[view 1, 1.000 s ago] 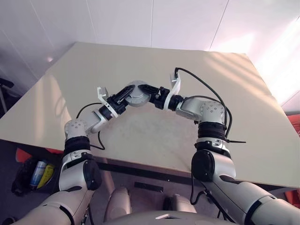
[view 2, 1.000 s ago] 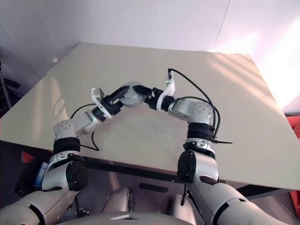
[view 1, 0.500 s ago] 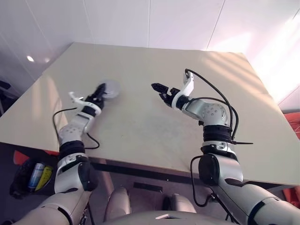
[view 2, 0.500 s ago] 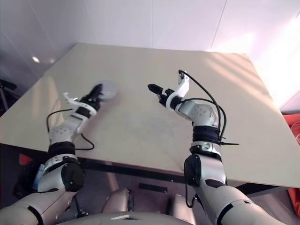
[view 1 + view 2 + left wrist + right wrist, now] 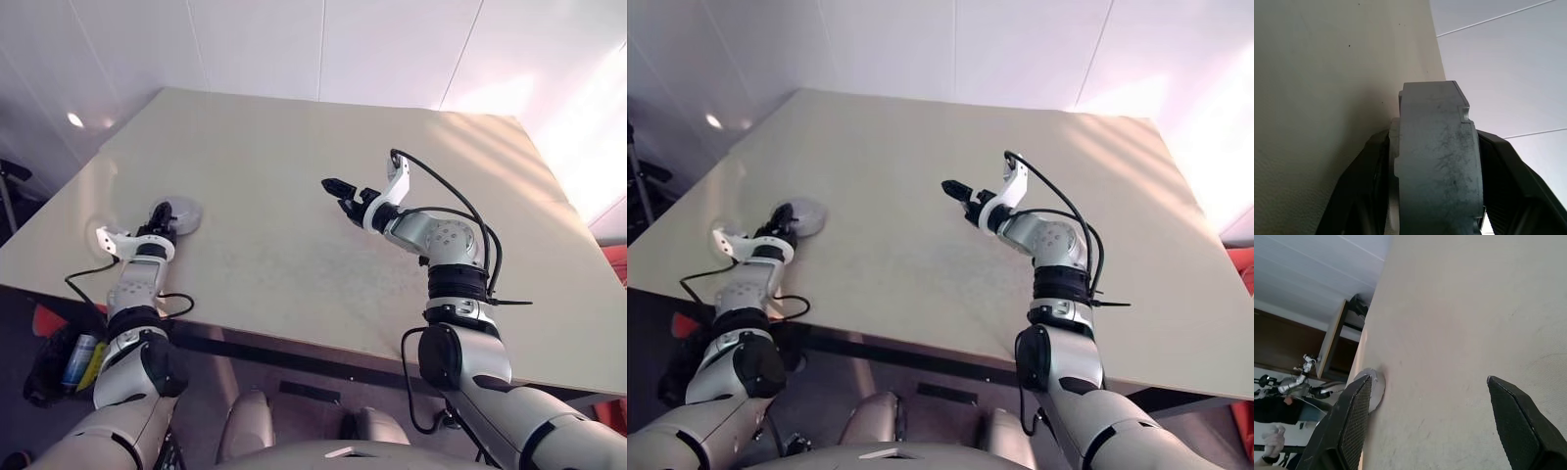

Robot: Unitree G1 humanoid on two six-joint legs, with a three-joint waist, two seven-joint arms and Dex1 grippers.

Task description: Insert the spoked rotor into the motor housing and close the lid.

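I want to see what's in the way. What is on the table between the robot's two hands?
Nothing: bare table lies between the left gripper, holding the motor housing, and the right gripper, in the left eye view.

A round grey metal puck, the motor housing (image 5: 1437, 161), lies flat between the left gripper's (image 5: 1435, 196) two black fingers (image 5: 1359, 186), which press against its flat faces from above and below. Its scuffed rim faces the camera, with a small notch at one corner. Beyond it the beige table (image 5: 1327, 73) runs to its far edge, where a white panelled wall (image 5: 1508, 58) begins.
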